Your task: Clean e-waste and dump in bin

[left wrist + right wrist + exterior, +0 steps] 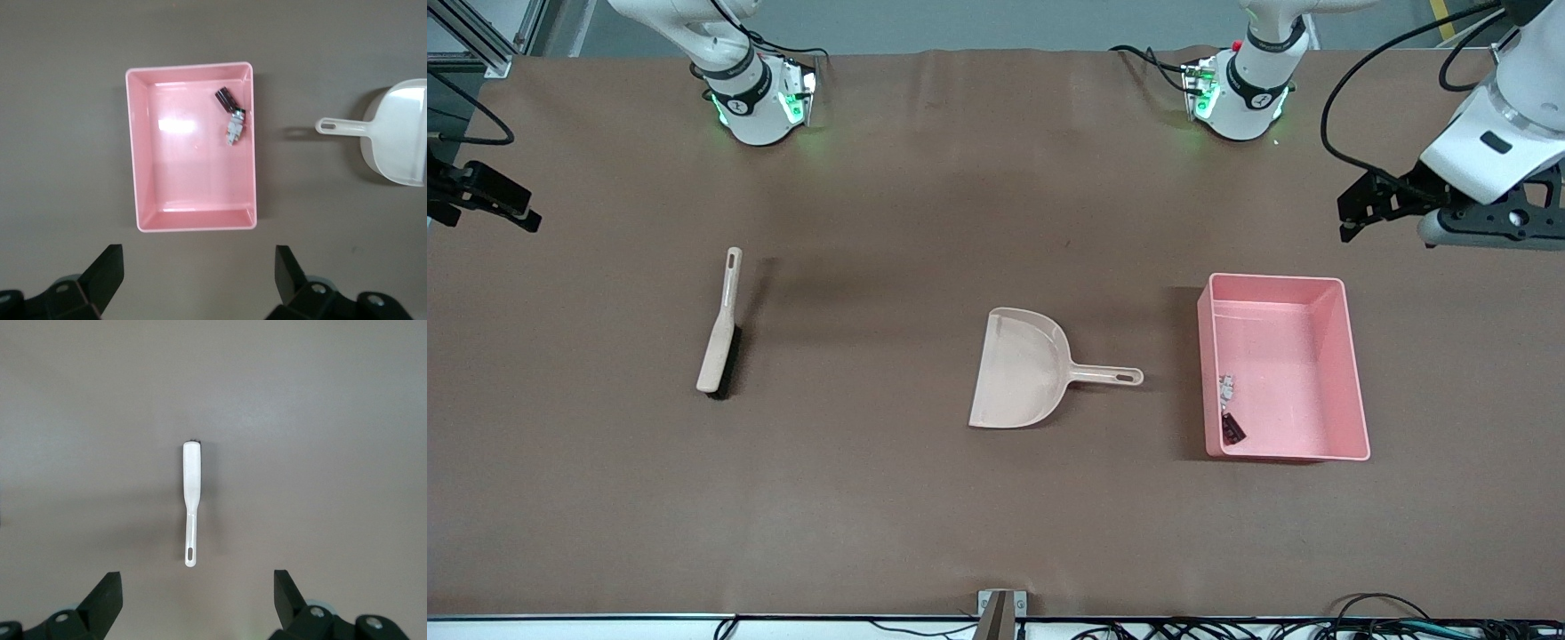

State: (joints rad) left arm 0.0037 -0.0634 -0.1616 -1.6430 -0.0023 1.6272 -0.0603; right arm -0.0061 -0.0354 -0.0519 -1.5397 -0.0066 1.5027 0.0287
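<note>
Left gripper: I see it spread wide and empty, up in the air over bare table at the left arm's end, near the bin.
Right gripper: spread and empty too, over the table by the brush.
Bin: pink tray beside the dustpan.
E-waste: white component and maroon block lie in the bin, against its wall nearest the dustpan.

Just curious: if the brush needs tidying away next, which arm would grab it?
Probably the right: its open gripper hangs over the brush, while the left gripper hangs by the bin.
</note>
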